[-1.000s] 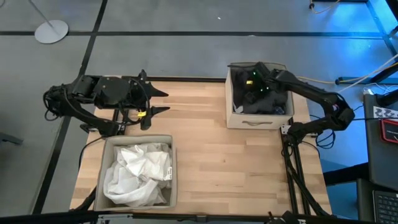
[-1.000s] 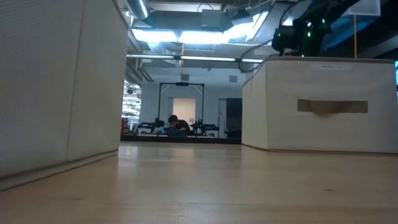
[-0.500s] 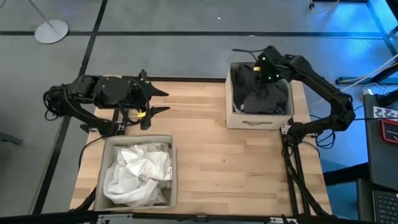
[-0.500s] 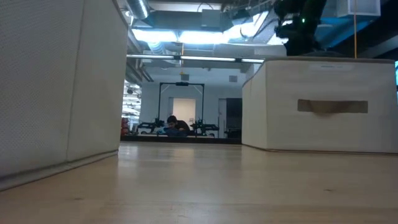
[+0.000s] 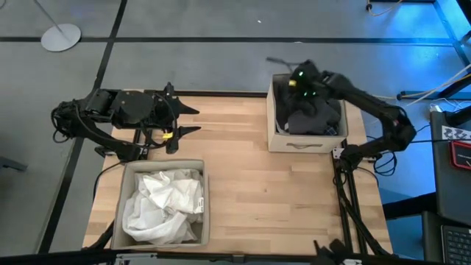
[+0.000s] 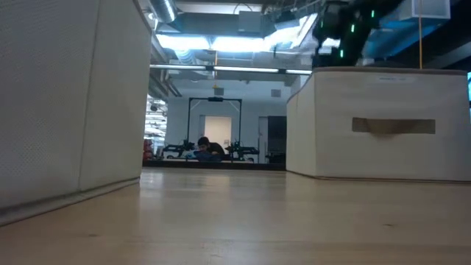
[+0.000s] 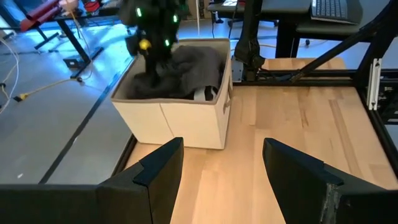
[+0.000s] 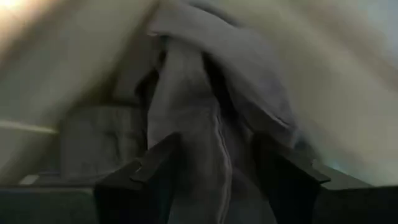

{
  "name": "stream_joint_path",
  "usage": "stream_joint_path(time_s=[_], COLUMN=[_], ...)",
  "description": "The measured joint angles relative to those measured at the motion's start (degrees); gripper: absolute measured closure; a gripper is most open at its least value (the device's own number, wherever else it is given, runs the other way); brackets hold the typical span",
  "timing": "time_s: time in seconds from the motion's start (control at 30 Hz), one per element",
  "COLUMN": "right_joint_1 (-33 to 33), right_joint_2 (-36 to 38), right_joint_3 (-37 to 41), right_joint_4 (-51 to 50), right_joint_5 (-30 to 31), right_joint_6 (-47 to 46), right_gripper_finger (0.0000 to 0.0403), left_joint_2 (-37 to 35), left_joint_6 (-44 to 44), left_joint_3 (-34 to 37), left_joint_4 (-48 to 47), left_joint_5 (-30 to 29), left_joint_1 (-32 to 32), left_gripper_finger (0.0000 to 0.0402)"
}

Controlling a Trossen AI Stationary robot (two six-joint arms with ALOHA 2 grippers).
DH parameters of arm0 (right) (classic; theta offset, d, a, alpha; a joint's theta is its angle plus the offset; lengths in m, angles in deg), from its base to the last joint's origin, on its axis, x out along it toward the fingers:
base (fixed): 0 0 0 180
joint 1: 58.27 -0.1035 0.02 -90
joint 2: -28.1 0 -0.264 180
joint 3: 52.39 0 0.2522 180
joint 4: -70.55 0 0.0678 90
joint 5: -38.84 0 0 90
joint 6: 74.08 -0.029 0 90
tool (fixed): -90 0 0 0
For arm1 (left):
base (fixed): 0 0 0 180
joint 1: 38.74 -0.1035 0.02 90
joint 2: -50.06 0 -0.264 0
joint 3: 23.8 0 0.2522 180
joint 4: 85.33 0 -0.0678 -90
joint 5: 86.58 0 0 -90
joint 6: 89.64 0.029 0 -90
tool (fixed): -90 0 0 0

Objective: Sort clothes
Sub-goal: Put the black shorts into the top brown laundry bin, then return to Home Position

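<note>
Dark grey clothes (image 5: pixel 315 118) lie piled in the beige bin (image 5: pixel 305 144) at the table's far right; they also show in the left wrist view (image 7: pixel 196 65). My right gripper (image 5: pixel 288 72) hangs open over that bin's far left corner, just above the pile, with a grey garment (image 8: pixel 211 106) showing beyond and between its fingers. White clothes (image 5: pixel 163 206) fill the beige bin (image 5: pixel 165 165) at the near left. My left gripper (image 5: pixel 193 120) waits open and empty over the table's far left. No other coloured garment can be told apart.
Bare wooden tabletop (image 5: pixel 243 169) lies between the two bins. In the low view the near-left bin's wall (image 6: pixel 66 96) and the far-right bin (image 6: pixel 383 125) stand on either side, and a person sits far off in the room behind.
My right gripper has risen out of the far-right bin, then gone toward the bin's far left corner. The dark clothes have stayed in the bin.
</note>
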Motion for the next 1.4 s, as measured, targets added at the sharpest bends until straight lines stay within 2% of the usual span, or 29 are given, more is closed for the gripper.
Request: stream_joint_path(time_s=[0.17,0.3,0.43,0.7,0.83,1.0,1.2,1.4], right_joint_1=[-0.02,-0.02,-0.02,-0.16,-2.53,-8.31,-18.32,-29.02], right_joint_2=[-2.97,-3.88,-2.16,3.80,7.74,12.59,17.06,22.80], right_joint_3=[12.07,14.39,9.11,-9.57,-12.76,-12.86,-12.86,-7.60], right_joint_4=[10.58,13.55,7.63,-6.17,-7.09,-7.31,-7.45,-3.34], right_joint_5=[-0.44,-0.57,-0.68,-1.54,-1.90,-2.09,-2.10,-2.41], right_joint_6=[-0.36,-0.48,-0.02,0.72,0.72,0.92,0.46,0.55], right_gripper_finger=[0.0194,0.0194,0.0194,0.0194,0.0194,0.0194,0.0194,0.0194], left_joint_2=[0.00,0.00,0.00,0.07,0.09,0.09,-0.31,-7.30], left_joint_6=[-0.45,-0.51,-0.63,-0.59,-0.30,-0.29,-0.85,-0.85], left_joint_3=[0.00,0.00,0.00,0.00,0.00,0.00,0.68,11.19], left_joint_4=[-0.49,-0.45,0.23,0.20,0.15,0.13,-1.23,4.45], left_joint_5=[-0.01,0.00,-0.01,-0.01,-0.01,-0.01,-0.37,-4.21], left_joint_1=[0.00,0.00,0.00,0.00,0.00,0.00,0.11,0.04], left_gripper_finger=[0.0189,0.0189,0.0189,0.0189,0.0189,0.0193,0.0205,0.0222])
